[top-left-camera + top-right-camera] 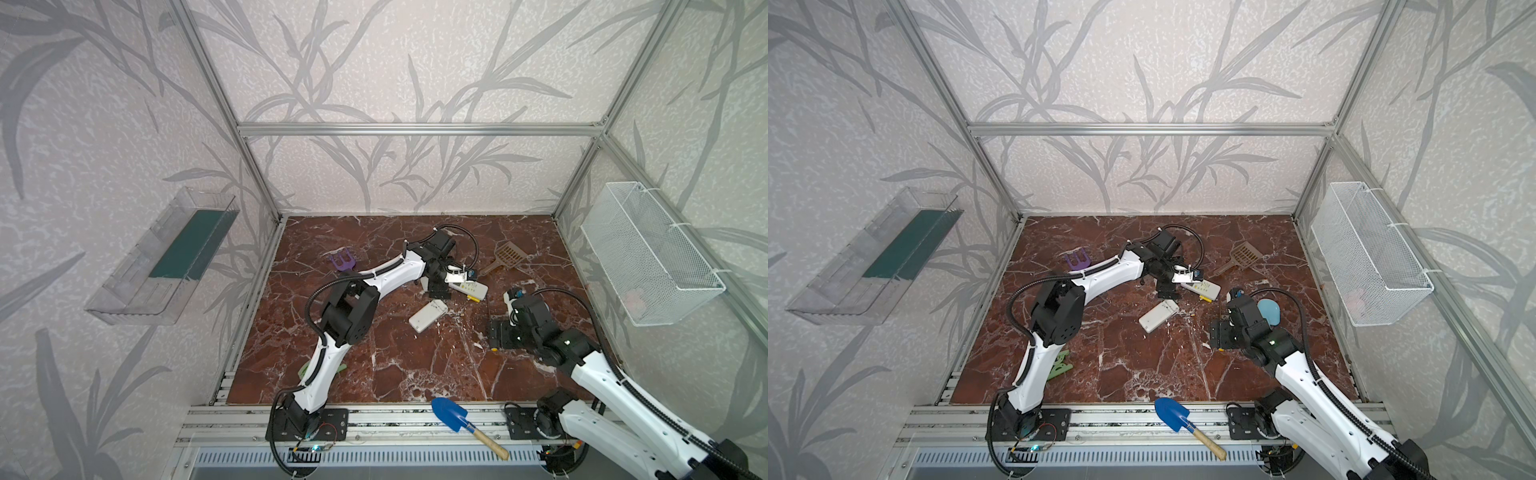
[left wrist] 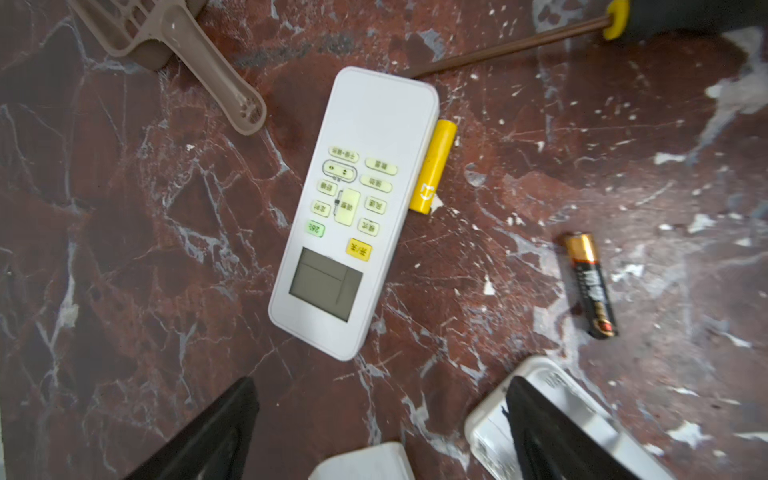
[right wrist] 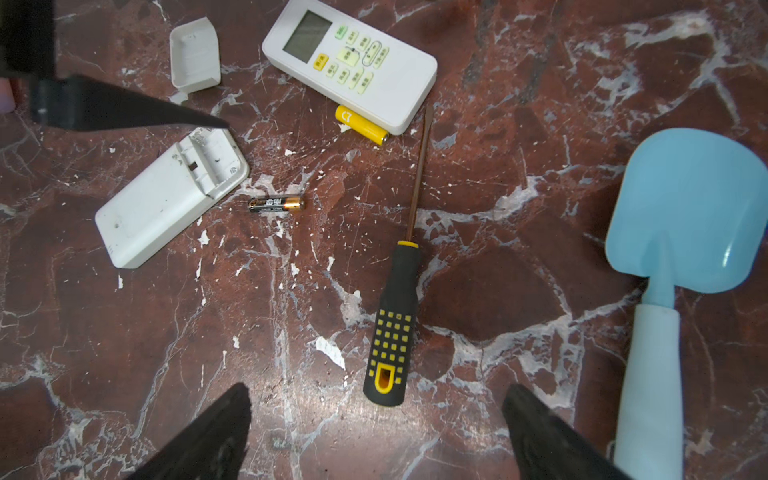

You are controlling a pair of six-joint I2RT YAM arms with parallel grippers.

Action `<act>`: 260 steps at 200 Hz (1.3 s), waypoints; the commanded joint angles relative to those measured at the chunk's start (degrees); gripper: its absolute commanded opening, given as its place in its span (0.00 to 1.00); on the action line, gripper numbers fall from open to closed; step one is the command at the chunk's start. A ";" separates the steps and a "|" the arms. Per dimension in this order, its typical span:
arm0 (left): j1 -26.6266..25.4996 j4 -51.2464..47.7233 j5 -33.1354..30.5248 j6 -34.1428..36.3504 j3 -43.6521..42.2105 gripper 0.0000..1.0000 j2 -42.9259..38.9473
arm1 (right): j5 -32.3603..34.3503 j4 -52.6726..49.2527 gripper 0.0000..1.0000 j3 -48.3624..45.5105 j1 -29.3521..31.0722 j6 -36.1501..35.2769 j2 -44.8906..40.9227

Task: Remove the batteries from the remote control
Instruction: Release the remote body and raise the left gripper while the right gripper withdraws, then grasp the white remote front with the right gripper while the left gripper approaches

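- Top views: catching left gripper hanging at the face-up remote near the table middle, right gripper hanging closer to the right edge; jaw gaps too small for judging here.
- Left wrist: showing fingers spread wide, gripping nothing; spotting yellow battery resting against the face-up remote's long side, black-and-gold battery lying apart on bare table.
- Right wrist: showing fingers spread wide, gripping nothing, hanging over the screwdriver handle; spotting black-and-gold battery just beside the face-down remote, its compartment uncovered, cover lying loose nearby.
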 commanded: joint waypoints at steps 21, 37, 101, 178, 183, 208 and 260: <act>1.05 -4.44 1.60 5.53 8.81 0.94 6.45 | -3.52 0.07 0.94 -0.73 -0.46 -0.09 -1.65; 1.56 -4.62 3.03 5.47 10.86 0.94 7.74 | -3.35 -0.22 0.93 -1.00 -0.39 0.13 -2.91; 1.79 -11.40 10.28 5.48 20.11 0.94 13.84 | -3.33 0.19 0.92 -0.21 -0.42 -1.07 -5.15; 1.16 -15.29 9.67 0.72 21.95 0.91 12.79 | -1.36 9.96 0.90 1.17 -0.81 -5.40 3.04; 1.18 -14.75 9.48 0.61 21.51 0.91 12.14 | -1.38 11.16 0.90 1.64 -0.97 -6.62 4.06; 1.39 -11.37 9.07 -1.36 18.04 0.91 7.90 | -4.17 16.99 0.89 3.33 -4.65 -12.30 9.83; 2.78 -0.60 5.93 -8.62 4.89 0.91 -2.34 | -16.82 24.98 0.86 7.24 -15.07 -26.42 23.07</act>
